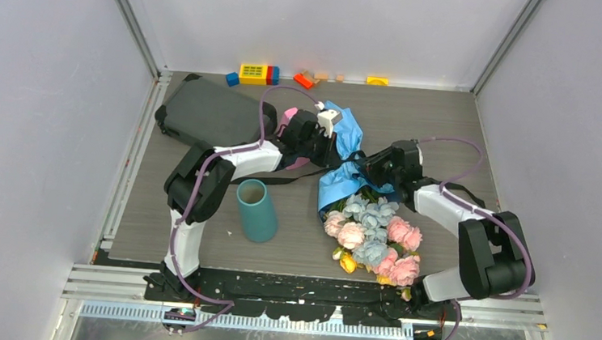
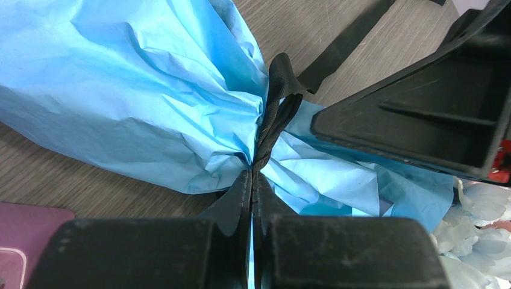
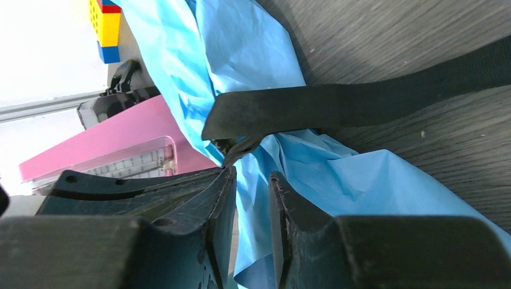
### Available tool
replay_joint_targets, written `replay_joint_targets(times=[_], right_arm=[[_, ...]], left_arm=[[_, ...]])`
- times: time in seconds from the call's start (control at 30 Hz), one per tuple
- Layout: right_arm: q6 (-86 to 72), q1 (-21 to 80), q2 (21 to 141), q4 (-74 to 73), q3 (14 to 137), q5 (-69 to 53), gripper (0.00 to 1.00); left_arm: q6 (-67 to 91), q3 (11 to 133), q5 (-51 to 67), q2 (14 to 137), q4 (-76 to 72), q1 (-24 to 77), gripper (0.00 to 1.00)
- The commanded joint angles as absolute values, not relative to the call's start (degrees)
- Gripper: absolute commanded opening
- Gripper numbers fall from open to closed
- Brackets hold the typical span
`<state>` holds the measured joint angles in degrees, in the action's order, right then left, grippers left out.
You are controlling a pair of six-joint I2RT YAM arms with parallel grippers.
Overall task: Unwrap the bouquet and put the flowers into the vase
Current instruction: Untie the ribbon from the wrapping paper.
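Top external: flowers (image 1: 374, 237) near vase (image 1: 256, 209), not inside; left pincer (image 2: 252, 174) clenched on ribbon (image 2: 274, 114); right pincer (image 3: 252, 177) released.

Blue wrap (image 1: 336, 182) hides the stems of the flowers (image 1: 374, 234).

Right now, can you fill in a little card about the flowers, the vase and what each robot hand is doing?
bouquet: lying on the table, blooms toward the near edge
blue paper: wrapped on, crumpled
black ribbon: cinched around the blue paper
left gripper: shut on the black ribbon
right gripper: jaws a little apart, over the blue paper near the ribbon
vase: upright, no flowers in it, left of the bouquet
pink metronome: left of the paper
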<state>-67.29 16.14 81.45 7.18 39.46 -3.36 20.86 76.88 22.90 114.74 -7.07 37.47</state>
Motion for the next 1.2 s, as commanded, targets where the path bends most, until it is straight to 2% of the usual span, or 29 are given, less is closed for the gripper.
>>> replay_joint_targets(times=[0.0,0.7,0.83,0.9,0.93,1.0,1.17], right_arm=[[-69.4,16.7,83.3,10.2,41.7,-4.6,0.32],[-70.3,16.8,91.0,14.8,44.7,-3.7,0.29],[-70.5,16.8,91.4,15.5,44.4,-2.5,0.20],[-70.7,16.8,90.8,16.1,43.9,-0.9,0.12],[-70.8,16.8,90.7,16.3,43.7,-0.5,0.04],[-71.0,16.8,89.9,17.2,43.0,2.5,0.01],[-71.0,16.8,87.2,17.6,40.7,8.0,0.00]], left_arm=[[21.1,77.3,23.0,112.3,-9.4,37.2,0.00],[20.6,78.2,23.6,112.6,-8.1,37.3,0.00],[20.3,78.2,23.9,112.6,-7.9,37.2,0.00],[20.2,78.0,24.0,112.6,-7.9,37.2,0.00],[20.2,77.9,24.0,112.6,-7.8,37.2,0.00],[20.0,77.8,23.9,112.4,-7.6,37.2,0.00],[20.0,77.4,22.8,111.8,-7.4,37.2,0.00]])
